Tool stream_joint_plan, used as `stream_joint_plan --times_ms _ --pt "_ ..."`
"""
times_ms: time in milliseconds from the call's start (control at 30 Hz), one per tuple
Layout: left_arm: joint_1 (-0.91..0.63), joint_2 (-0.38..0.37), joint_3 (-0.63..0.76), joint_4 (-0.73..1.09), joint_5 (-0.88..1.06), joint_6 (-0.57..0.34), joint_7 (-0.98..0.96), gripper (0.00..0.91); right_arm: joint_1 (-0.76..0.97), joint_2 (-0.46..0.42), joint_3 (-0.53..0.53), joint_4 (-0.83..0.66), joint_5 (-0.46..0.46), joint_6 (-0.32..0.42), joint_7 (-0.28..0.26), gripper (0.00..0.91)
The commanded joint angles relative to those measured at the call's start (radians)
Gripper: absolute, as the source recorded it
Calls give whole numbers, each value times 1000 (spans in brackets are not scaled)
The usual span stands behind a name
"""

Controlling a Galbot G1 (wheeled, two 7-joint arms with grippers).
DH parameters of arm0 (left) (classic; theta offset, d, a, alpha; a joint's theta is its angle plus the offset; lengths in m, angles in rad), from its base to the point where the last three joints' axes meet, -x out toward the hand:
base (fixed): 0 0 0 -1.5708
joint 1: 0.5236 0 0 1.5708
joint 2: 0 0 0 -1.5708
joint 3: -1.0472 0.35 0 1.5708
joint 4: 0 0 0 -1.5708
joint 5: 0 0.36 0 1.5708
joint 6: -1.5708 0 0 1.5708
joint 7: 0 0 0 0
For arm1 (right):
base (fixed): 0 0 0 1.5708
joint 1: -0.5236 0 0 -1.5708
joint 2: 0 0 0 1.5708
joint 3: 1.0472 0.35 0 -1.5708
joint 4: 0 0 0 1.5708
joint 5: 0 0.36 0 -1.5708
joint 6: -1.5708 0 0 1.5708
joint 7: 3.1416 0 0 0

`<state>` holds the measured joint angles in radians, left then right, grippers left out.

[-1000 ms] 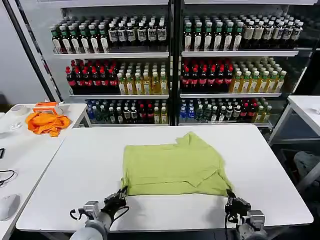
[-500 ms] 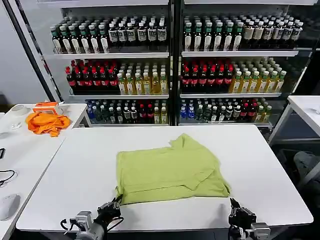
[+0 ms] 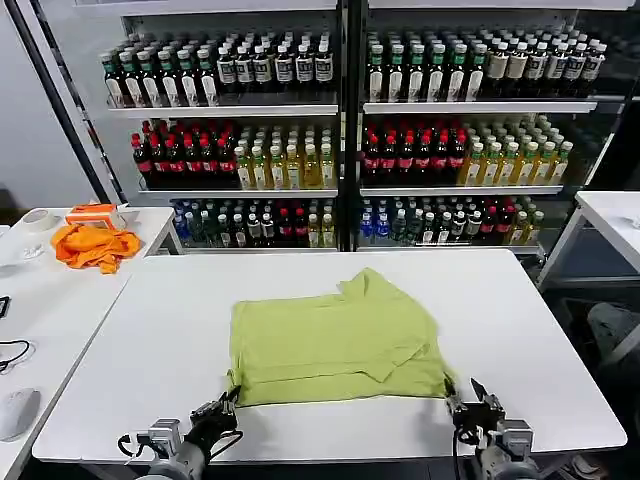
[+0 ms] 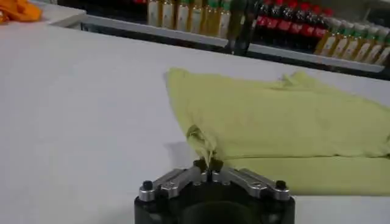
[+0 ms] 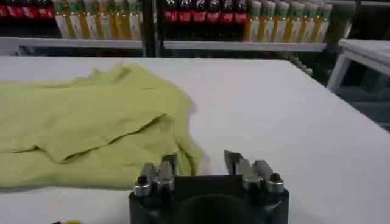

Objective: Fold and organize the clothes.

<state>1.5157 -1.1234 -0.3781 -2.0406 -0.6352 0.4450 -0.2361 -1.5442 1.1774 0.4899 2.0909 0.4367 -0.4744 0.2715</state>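
The lime T-shirt [image 3: 335,340] lies folded in a rough rectangle on the middle of the white table [image 3: 150,330]; no print is showing. My left gripper [image 3: 227,406] is at the table's near edge, shut on the shirt's near-left corner. In the left wrist view that pinched corner rises into the left gripper [image 4: 207,163] from the T-shirt [image 4: 286,115]. My right gripper [image 3: 470,398] stands open by the near-right corner. In the right wrist view the right gripper [image 5: 200,159] holds nothing, and the T-shirt [image 5: 91,122] edge lies by one fingertip [image 5: 168,162].
Drink shelves [image 3: 340,130] full of bottles stand behind the table. A side table on the left carries an orange cloth [image 3: 95,243] and a mouse [image 3: 18,410]. Another white table [image 3: 615,215] is at the right. Bare tabletop surrounds the shirt.
The left gripper drew the shirt's near-left corner toward the near edge, shifting the shirt left. The right gripper left the near-right corner, backed away, then came forward beside it again.
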Motion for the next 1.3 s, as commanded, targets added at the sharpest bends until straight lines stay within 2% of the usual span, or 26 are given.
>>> stream_joint_plan --times_ms 33,67,500,833,1300 --pt "-2 2 -2 11 1 1 0 20 91 12 -38 -117 51 20 -1 40" --pt "-2 2 -1 12 2 1 0 20 92 12 -39 -117 53 21 -1 0" --pt "-13 -3 6 18 4 1 4 20 69 11 -49 -93 55 35 -13 0" --pt "36 -17 -10 -26 10 -1 13 20 -59 4 -14 38 48 32 -1 0" --pt "139 0 -57 -119 35 -11 21 20 -295 79 -3 199 -69 47 5 0"
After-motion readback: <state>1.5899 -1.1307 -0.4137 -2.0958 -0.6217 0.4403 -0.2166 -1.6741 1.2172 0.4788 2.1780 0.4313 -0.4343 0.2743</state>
